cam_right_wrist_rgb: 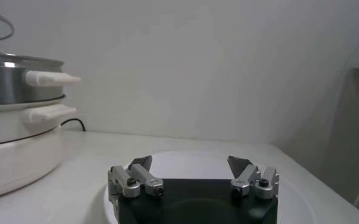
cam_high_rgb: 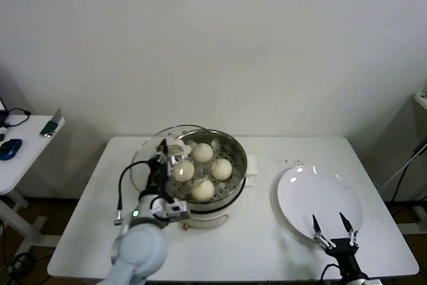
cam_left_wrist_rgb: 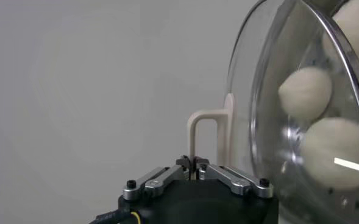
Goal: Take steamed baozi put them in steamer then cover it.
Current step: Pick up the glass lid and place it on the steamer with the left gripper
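Observation:
Four cream-white baozi [cam_high_rgb: 203, 153] lie in the steel steamer [cam_high_rgb: 235, 149] on its white pot base at the table's middle. My left gripper [cam_high_rgb: 169, 153] is shut on the whitish handle [cam_left_wrist_rgb: 199, 137] of the clear glass cover [cam_high_rgb: 143, 162]. The cover is in the air above the steamer's left part. In the left wrist view the baozi [cam_left_wrist_rgb: 305, 92] show through the cover's glass [cam_left_wrist_rgb: 270, 109]. My right gripper [cam_high_rgb: 333, 228] is open and empty over the near edge of the white plate [cam_high_rgb: 313, 195].
The flat white plate is bare at the table's right. A side table [cam_high_rgb: 23, 145] with a blue mouse and cables stands at far left. The steamer's side handles [cam_right_wrist_rgb: 48, 78] show in the right wrist view, left of my right gripper [cam_right_wrist_rgb: 190, 164].

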You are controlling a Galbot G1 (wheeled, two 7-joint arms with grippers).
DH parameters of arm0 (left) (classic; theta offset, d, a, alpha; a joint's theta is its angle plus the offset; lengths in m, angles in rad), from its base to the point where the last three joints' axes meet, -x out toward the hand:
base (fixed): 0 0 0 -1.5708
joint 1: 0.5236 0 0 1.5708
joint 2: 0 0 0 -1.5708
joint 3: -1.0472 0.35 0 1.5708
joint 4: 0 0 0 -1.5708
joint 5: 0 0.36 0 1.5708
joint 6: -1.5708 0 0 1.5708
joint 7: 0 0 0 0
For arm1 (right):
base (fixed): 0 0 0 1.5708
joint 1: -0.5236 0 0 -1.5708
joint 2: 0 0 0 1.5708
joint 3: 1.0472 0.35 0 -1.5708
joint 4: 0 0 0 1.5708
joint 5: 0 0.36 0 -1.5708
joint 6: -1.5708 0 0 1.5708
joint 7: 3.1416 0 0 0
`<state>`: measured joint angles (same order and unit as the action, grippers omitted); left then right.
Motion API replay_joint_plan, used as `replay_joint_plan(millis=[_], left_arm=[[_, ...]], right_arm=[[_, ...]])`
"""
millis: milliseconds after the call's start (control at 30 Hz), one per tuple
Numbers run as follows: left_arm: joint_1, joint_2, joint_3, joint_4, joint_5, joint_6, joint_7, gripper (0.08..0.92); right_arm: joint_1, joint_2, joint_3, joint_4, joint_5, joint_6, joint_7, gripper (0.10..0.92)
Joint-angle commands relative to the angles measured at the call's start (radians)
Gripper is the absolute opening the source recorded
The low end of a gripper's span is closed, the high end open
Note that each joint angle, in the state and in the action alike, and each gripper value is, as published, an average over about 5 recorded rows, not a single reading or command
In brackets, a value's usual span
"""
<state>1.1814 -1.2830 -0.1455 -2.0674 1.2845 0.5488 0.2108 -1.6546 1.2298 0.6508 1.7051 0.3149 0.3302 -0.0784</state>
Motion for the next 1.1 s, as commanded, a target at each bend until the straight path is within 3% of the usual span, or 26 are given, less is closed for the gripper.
replay_joint_plan(millis=[33, 433, 1100], left_arm=[[-0.038, -0.123, 0.109, 0.026, 0.100, 0.029, 0.022, 0.132], [-0.039, -0.218, 0.163, 0.098, 0.189, 0.013, -0.013, 0.132], [-0.063, -0.181, 0.135, 0.206, 0.241, -0.019, -0.048, 0.132]], right_arm=[[0.001, -0.001, 0.003, 0.000, 0.001, 0.006, 0.001, 0.823], [-0.004, 0.005, 0.003, 0.005, 0.001, 0.015, 0.001, 0.823], [-0.012, 0.005, 0.019, 0.015, 0.003, 0.021, 0.003, 0.823]])
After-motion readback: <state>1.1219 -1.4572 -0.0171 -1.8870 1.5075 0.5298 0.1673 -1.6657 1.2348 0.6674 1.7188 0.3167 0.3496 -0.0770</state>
